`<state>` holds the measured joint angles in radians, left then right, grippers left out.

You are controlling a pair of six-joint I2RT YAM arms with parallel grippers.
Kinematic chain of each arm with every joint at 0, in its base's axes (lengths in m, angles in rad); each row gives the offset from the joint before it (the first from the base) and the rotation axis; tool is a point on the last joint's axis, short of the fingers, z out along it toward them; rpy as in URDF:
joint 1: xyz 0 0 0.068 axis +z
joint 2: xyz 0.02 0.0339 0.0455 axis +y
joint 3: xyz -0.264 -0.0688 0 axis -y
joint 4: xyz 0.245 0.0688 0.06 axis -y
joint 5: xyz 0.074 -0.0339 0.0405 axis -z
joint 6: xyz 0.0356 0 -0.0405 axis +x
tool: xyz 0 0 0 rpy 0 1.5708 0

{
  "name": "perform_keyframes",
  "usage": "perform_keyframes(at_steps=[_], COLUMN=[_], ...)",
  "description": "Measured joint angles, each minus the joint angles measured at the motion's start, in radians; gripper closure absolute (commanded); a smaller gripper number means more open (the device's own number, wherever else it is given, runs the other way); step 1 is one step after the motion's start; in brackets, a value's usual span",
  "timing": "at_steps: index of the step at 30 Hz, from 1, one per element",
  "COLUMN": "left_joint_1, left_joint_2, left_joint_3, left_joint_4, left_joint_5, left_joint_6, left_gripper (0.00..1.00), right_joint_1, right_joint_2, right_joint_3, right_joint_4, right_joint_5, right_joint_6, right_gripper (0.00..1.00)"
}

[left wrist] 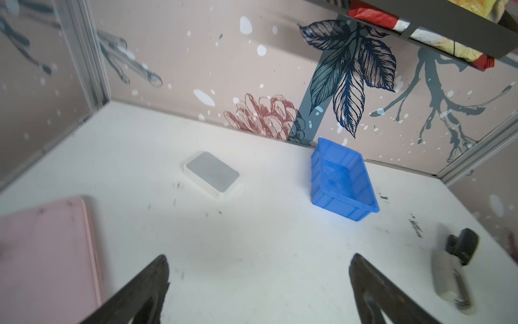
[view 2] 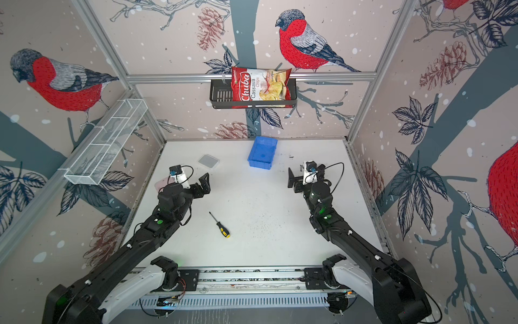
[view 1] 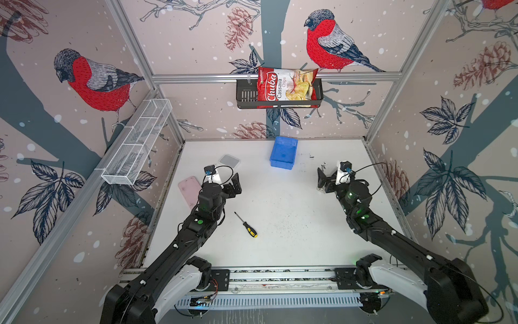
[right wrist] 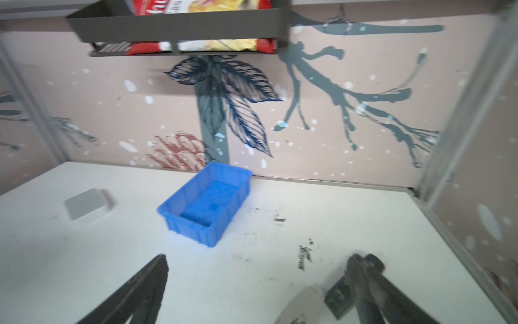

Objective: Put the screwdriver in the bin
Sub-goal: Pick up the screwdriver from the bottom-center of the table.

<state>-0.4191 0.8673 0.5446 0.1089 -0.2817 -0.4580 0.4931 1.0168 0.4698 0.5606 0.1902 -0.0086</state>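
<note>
1. The screwdriver (view 1: 246, 225) lies flat on the smooth white bench (view 1: 294, 207), in the lower middle of both top views. Its thin dark shaft points to the upper left and its black handle ends in yellow. Neither wrist view shows it.
2. The bin (view 1: 281, 164) is bright blue moulded plastic, rectangular, with low ribbed walls. It stands above frame centre near the back wall, well apart from the screwdriver.
3. The left pincer (left wrist: 259, 258) has dark tapered fingers spread wide over bare bench. Only the finger ends enter the bottom of the left wrist view.
4. The right pincer (right wrist: 258, 257) is equally wide. At the lower right of the right wrist view one finger overlaps a stubby black-and-pale object (right wrist: 308, 301), which is blurred and cut off by the frame edge. I cannot tell whether they touch.
5. A flat pink slab (view 1: 190, 190) with rounded corners lies left of centre, partly hidden under the left arm. Above it sits a small white block with a matte grey top (view 1: 229, 161).
6. High on the back wall, a black slotted basket (view 1: 245, 96) holds a glossy, crinkled red-and-white chips bag (view 1: 286, 85). Both wrist views crop the two at the top edge.
7. A long white wire mesh tray (view 1: 137, 143) hangs at the left.
8. Dark scuffs and specks mark the bench at the right.
</note>
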Motion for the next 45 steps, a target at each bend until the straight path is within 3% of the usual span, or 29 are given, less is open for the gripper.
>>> perform_keyframes(at_steps=[8,20,27,31,33,35,45], left_joint_1=[-0.029,-0.030,-0.031,-0.032,-0.040,-0.056,-0.100], left_joint_2=[-0.010,0.063,0.206,0.332,0.398,0.465,0.634], left_joint_3=[0.044,0.040,0.074,0.137,0.175,0.221,0.333], left_joint_4=[-0.280,-0.496,-0.553,-0.600,-0.638,-0.677,-0.805], left_joint_5=[0.096,0.211,0.269,0.317,0.332,0.333,0.304], left_joint_6=[-0.368,-0.657,-0.700,-0.712,-0.710,-0.692,-0.676], left_gripper=[0.02,0.02,0.08,0.16,0.24,0.32,0.42], right_joint_1=[0.228,0.465,0.504,0.520,0.523,0.526,0.527], right_joint_2=[0.002,0.045,0.023,0.004,-0.001,-0.003,-0.005], right_joint_3=[0.101,0.203,0.191,0.170,0.166,0.164,0.161], right_joint_4=[-0.198,-0.424,-0.460,-0.468,-0.471,-0.472,-0.477], right_joint_5=[-0.069,-0.134,-0.113,-0.089,-0.080,-0.068,-0.039], right_joint_6=[-0.002,-0.106,-0.117,-0.095,-0.093,-0.089,-0.066], right_gripper=[0.00,0.00,0.00,0.00,0.00,0.00,0.00])
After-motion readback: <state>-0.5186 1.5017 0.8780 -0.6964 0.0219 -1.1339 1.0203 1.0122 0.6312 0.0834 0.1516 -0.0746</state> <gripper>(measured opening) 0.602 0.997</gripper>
